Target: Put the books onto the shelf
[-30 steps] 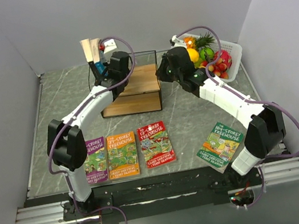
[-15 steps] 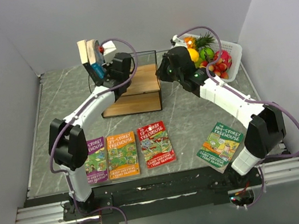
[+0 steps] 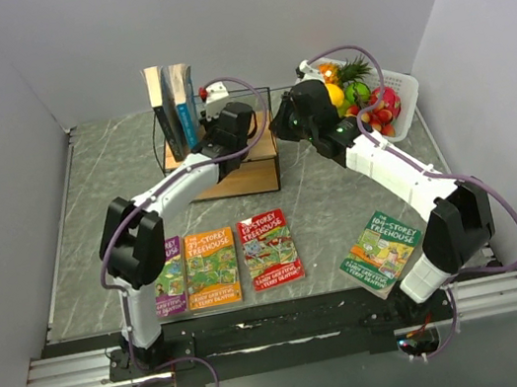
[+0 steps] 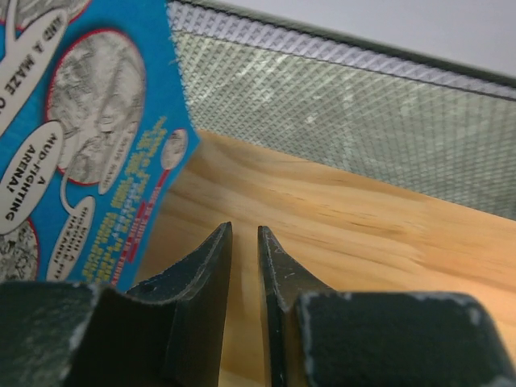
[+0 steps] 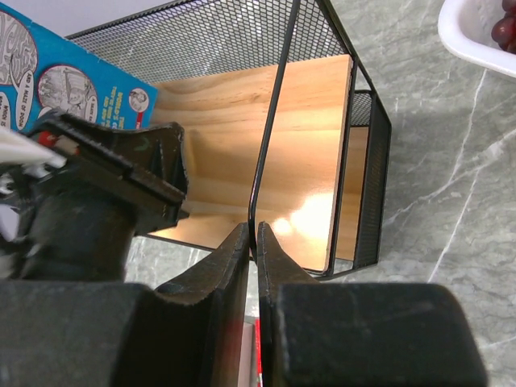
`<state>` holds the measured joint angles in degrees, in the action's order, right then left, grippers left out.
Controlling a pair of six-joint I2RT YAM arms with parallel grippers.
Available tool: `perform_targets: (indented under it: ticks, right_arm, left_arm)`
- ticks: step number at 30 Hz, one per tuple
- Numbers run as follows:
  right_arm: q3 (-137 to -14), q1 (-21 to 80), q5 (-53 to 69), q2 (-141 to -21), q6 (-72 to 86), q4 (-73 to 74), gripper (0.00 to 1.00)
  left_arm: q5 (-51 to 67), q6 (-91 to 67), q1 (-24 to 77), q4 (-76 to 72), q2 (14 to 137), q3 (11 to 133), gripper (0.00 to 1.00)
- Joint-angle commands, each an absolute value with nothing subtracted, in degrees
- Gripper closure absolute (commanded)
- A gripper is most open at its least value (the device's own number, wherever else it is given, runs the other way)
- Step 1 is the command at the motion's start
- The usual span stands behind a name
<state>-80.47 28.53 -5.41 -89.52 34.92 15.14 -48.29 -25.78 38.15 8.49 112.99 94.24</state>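
Two of six up, four to go, so approx a third done by my count. Table [image 3: 82, 215] first: the shelf [image 3: 241, 151] sits by the far edge, about centre. Along the near edge, flat, towards the L corner: purple book [image 3: 165, 275], orange book [image 3: 211, 267], red book [image 3: 269, 249]. The green book [image 3: 381, 249] lies askew nearer the R corner. Standing books [image 3: 181, 97] are upright, side by side, on the shelf's L end. L gripper [image 4: 243, 234]: jaws a crack apart, nothing between, just beside the blue cover [image 4: 89, 121]. R gripper [image 5: 251, 234]: clenched on the shelf's R side wire, prob. steadying it.
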Motion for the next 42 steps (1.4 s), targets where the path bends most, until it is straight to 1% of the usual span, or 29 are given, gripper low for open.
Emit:
perform_targets:
  ticks: [1, 3, 8, 15, 19, 26, 42]
  right_arm:
    - [-80.16, 27.33, -6.77, -90.79, 35.07, 14.59, 0.85]
    - [-80.16, 27.33, -6.59, -90.97, 35.16, 14.59, 0.85]
    - [-80.07, 27.25, -6.59, -90.97, 35.16, 14.59, 0.85]
    - [-79.98, 26.98, -6.06, -91.23, 35.42, 14.5, 0.85]
    - [-79.81, 27.07, -5.89, -91.23, 35.68, 14.33, 0.85]
    - [-79.37, 26.81, -5.71, -91.06, 35.77, 14.15, 0.85]
    - [-79.19, 26.63, -5.27, -91.32, 36.04, 13.89, 0.85]
  left_arm:
    - [-54.75, -27.42, 37.79, 12.03, 115.74, 98.95, 0.74]
    - [-54.93, -29.95, 37.27, 14.84, 116.45, 99.75, 0.75]
    - [-55.19, -31.99, 35.6, 14.85, 115.49, 97.82, 0.75]
    - [-59.41, -30.15, 35.42, 17.75, 117.51, 99.84, 0.76]
    - [-60.73, -29.18, 35.16, 17.41, 117.51, 98.88, 0.76]
    - [-61.52, -28.13, 33.58, 18.11, 118.21, 98.97, 0.76]
    - [-62.67, -23.29, 31.73, 14.59, 117.86, 97.47, 0.76]
